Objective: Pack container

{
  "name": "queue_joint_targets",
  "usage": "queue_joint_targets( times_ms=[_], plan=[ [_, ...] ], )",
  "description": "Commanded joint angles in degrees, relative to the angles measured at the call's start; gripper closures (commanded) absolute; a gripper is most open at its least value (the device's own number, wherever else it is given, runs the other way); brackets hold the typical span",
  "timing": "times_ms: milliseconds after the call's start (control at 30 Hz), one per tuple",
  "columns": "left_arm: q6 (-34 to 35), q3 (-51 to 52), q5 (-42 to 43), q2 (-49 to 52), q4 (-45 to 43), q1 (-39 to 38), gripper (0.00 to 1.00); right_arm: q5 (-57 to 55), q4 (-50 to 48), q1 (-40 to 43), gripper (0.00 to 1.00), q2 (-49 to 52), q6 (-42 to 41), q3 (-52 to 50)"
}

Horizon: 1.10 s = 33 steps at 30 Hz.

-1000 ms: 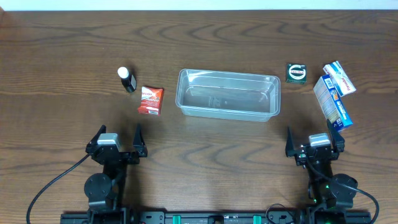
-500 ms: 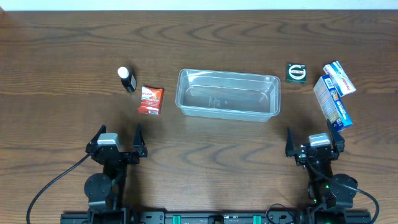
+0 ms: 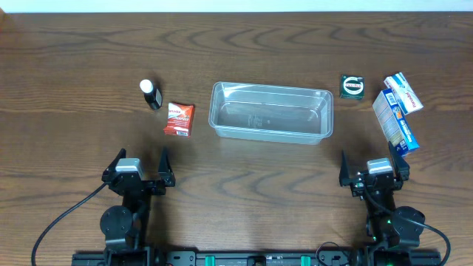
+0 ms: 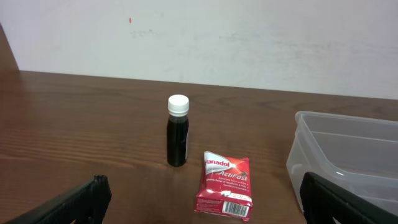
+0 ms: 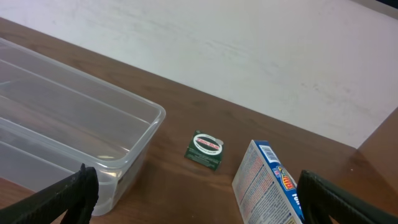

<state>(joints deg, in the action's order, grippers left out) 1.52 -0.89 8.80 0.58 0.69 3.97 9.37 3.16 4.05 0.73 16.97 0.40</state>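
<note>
Left claw (image 3: 141,159) and right claw (image 3: 372,164) both gape wide, nothing held, at the near side. The clear container (image 3: 270,89) sits empty in the middle, well apart from both. Danger: the flat Panadol sachet (image 3: 179,119) beside it may slip a pinch, and the upright dark bottle (image 3: 151,94) beyond could topple if clipped. Rightward, a green packet (image 3: 352,86) lies flat; the blue-and-white box (image 3: 395,122) stands just ahead of the right claw, easily knocked.
</note>
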Motion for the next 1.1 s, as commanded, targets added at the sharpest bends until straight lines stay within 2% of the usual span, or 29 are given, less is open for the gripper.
queue_joint_targets(
  times_ms=[0, 333, 567, 700, 767, 900, 1067],
  plan=[
    [0.28, 0.61, 1.07, -0.31, 2.32, 0.24, 0.02, -0.15, 0.28, -0.37, 0.01, 0.02, 0.24, -0.09],
    [0.28, 0.61, 1.07, -0.31, 2.32, 0.24, 0.02, -0.15, 0.24, -0.37, 0.01, 0.02, 0.24, -0.09],
    [0.28, 0.61, 1.07, -0.31, 2.32, 0.24, 0.02, 1.07, -3.28, -0.37, 0.01, 0.02, 0.02, -0.07],
    [0.28, 0.61, 1.07, -0.31, 2.32, 0.24, 0.02, -2.64, -3.82, -0.17, 0.01, 1.38, -4.74, 2.84],
    [0.28, 0.61, 1.07, -0.31, 2.32, 0.24, 0.02, -4.59, -3.87, 0.17, 0.01, 4.31, -4.7, 5.7],
    [0.28, 0.61, 1.07, -0.31, 2.32, 0.24, 0.02, -6.1, -2.93, 2.54, 0.01, 16.74, -4.44, 15.87],
    [0.28, 0.61, 1.07, -0.31, 2.32, 0.24, 0.02, 2.84, 6.86, 8.24, 0.01, 39.17, -2.54, 35.52]
  ],
)
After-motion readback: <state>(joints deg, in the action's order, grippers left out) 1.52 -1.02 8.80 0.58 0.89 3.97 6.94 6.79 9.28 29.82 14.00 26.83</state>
